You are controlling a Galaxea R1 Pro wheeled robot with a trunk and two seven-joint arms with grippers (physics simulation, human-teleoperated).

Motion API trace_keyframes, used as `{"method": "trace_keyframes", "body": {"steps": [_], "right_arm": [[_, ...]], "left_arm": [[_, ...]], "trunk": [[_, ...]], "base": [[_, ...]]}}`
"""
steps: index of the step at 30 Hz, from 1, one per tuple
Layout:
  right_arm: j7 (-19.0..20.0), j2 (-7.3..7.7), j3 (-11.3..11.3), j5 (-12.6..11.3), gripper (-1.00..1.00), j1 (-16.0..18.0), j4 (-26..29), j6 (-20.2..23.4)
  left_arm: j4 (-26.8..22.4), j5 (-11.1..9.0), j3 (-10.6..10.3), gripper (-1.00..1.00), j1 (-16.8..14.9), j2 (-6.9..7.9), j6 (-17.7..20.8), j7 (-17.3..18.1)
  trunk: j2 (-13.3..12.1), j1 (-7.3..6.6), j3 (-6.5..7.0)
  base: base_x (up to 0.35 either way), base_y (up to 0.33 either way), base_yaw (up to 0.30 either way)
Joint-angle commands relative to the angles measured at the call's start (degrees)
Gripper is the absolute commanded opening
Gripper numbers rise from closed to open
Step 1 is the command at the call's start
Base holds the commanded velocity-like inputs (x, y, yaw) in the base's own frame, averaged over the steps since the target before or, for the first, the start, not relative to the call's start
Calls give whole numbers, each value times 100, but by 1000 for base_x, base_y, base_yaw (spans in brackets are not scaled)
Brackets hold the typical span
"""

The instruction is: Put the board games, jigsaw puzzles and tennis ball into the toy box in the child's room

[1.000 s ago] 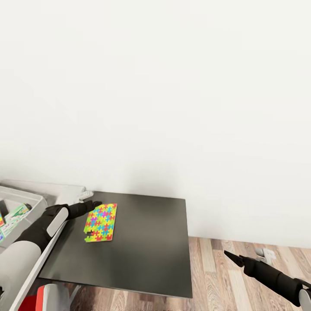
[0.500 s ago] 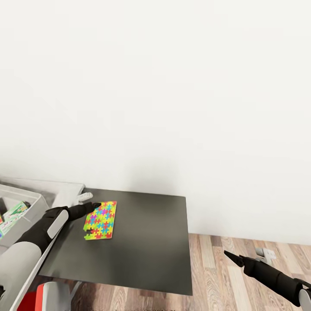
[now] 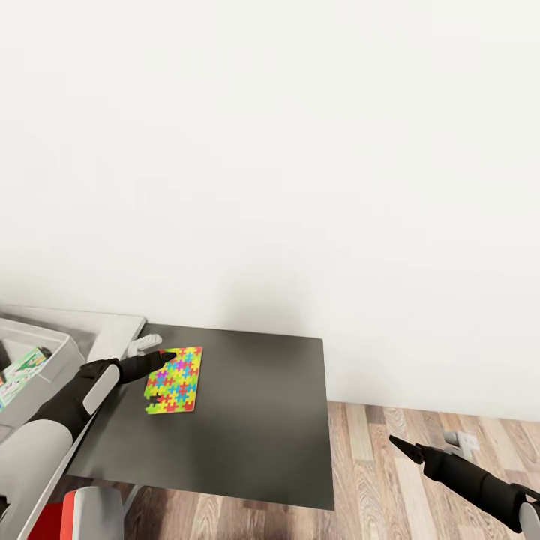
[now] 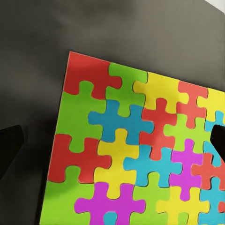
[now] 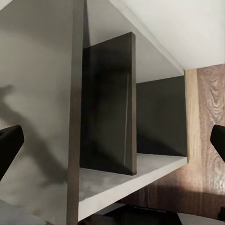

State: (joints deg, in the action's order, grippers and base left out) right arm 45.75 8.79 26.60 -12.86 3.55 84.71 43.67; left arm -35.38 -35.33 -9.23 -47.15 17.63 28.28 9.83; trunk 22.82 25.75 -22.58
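A flat multicoloured jigsaw puzzle (image 3: 175,380) lies on the black table (image 3: 255,420) near its left end. My left gripper (image 3: 166,355) hovers at the puzzle's far left corner. In the left wrist view the puzzle (image 4: 140,150) lies close under the open gripper (image 4: 112,140), one dark fingertip (image 4: 9,150) off its edge and the other over it. The grey toy box (image 3: 45,352) stands at the far left with a green board game (image 3: 26,366) inside. My right gripper (image 3: 397,444) hangs open over the wooden floor, right of the table.
A white wall runs close behind the table. Wooden floor (image 3: 420,457) lies to the right of the table. The right wrist view looks at grey and dark shelf panels (image 5: 108,108). A small white part (image 3: 146,342) sits on my left arm, beside its gripper.
The whole picture has shifted slightly, so the camera moved. The left gripper stays at the puzzle's corner and the right arm has kept its place.
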Motion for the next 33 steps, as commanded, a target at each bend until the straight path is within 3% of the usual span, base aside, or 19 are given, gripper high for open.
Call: {"method": "trace_keyframes", "body": {"steps": [1,21,33], "right_arm": [[13,0,6,-14,100,4,2,32],[13,-7,-5,-6,100,5,0,0],[13,-7,-6,-6,100,2,-15,1]], "left_arm": [[-4,-18,-22,100,-4,6,15,1],[-38,-18,-29,100,-4,4,11,1],[-52,-18,-35,100,-4,4,15,3]], "trunk": [[10,3,-10],[10,3,-13],[10,3,-13]], "base": [[0,0,0],[0,-4,0],[0,-126,0]]}}
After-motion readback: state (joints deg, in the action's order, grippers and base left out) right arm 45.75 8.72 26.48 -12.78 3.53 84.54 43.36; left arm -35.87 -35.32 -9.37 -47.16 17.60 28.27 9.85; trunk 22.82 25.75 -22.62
